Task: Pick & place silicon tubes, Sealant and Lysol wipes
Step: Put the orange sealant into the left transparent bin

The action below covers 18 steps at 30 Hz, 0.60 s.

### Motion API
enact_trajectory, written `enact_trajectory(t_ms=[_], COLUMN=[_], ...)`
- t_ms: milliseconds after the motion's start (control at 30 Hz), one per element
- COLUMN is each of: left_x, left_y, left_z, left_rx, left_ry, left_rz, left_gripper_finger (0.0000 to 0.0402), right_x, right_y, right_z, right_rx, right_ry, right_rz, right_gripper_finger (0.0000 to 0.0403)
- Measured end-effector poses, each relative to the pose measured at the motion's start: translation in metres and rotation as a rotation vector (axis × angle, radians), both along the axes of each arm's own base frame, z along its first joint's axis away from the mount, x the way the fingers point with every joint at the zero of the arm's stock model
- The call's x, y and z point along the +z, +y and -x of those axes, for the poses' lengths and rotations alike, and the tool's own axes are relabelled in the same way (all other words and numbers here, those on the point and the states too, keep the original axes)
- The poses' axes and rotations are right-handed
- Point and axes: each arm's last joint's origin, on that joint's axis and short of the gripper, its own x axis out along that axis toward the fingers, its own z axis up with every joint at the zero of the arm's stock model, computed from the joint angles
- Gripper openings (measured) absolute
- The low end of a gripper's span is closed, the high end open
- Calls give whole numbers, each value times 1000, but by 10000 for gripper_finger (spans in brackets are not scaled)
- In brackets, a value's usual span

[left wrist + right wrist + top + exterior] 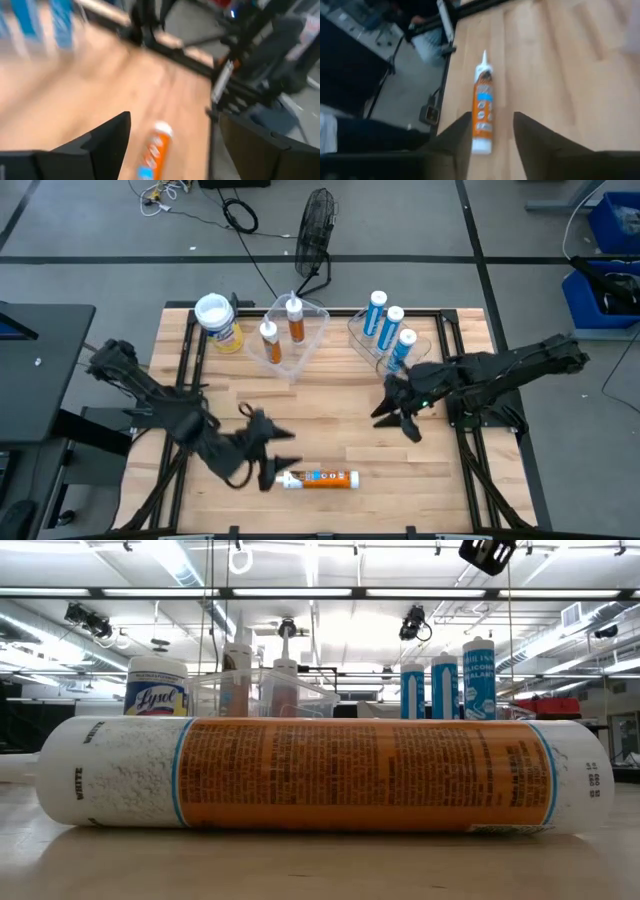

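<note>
An orange sealant tube (320, 478) with a white nozzle lies on its side on the wooden table near the front edge; it fills the low view (310, 775). My left gripper (266, 446) is open just left of the tube's nozzle end; its wrist view shows the tube (155, 152) ahead between the fingers. My right gripper (396, 416) is open above the table's right middle, and the tube (482, 112) shows ahead of it. The yellow Lysol wipes canister (219, 322) stands upright at the far left.
A clear bin (290, 330) at the far middle holds two upright orange tubes. A second clear bin (385, 332) at the far right holds three upright blue tubes (440, 680). A black frame (185, 360) borders the table. A fan (315, 230) stands on the floor beyond.
</note>
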Motion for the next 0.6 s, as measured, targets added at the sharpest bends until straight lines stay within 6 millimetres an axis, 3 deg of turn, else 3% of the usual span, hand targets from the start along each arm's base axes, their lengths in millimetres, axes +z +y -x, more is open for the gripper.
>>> enact_trajectory(t_ms=[300, 600], left_x=[-64, -96], left_y=[-32, -43], left_z=[0, 17], left_rx=[-86, -138], left_ry=[417, 684], left_rz=[144, -3], left_gripper_finger=[303, 302], right_x=[-41, -101], right_y=[47, 76], right_z=[-35, -65], right_rx=[76, 14], right_ry=[145, 396], right_rz=[-54, -134], right_gripper_finger=[240, 291])
